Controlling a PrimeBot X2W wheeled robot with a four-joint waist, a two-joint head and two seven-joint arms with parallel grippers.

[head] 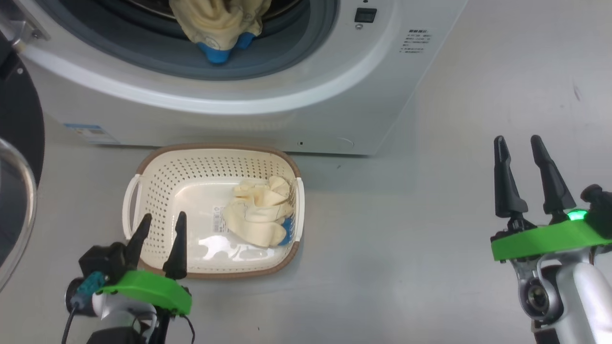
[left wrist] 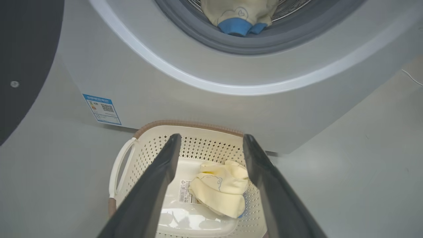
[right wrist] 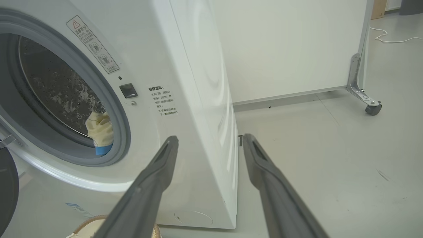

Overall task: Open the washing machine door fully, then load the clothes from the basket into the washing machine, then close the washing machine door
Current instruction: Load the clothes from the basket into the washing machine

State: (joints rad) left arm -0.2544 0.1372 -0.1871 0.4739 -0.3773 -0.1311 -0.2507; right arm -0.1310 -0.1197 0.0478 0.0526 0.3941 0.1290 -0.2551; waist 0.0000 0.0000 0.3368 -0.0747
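The white washing machine [head: 296, 110] stands with its door [head: 16, 157] swung open at the far left. One cream garment with blue cuffs [head: 220, 24] hangs over the grey gasket at the drum's mouth. The cream basket [head: 158, 177] sits on the floor before the machine and holds cream clothes [head: 260, 212] in its right half. My left gripper [head: 161, 222] is open over the basket's near left corner, empty. In the left wrist view the clothes [left wrist: 219, 190] lie between and beyond its fingers [left wrist: 158, 178]. My right gripper [head: 519, 145] is open and empty, far right of the basket.
Grey floor [head: 406, 248] spreads right of the basket. A white panel on a castor [right wrist: 373, 107] stands behind the machine's right side, with a white cable [right wrist: 386, 36] on the floor beyond it.
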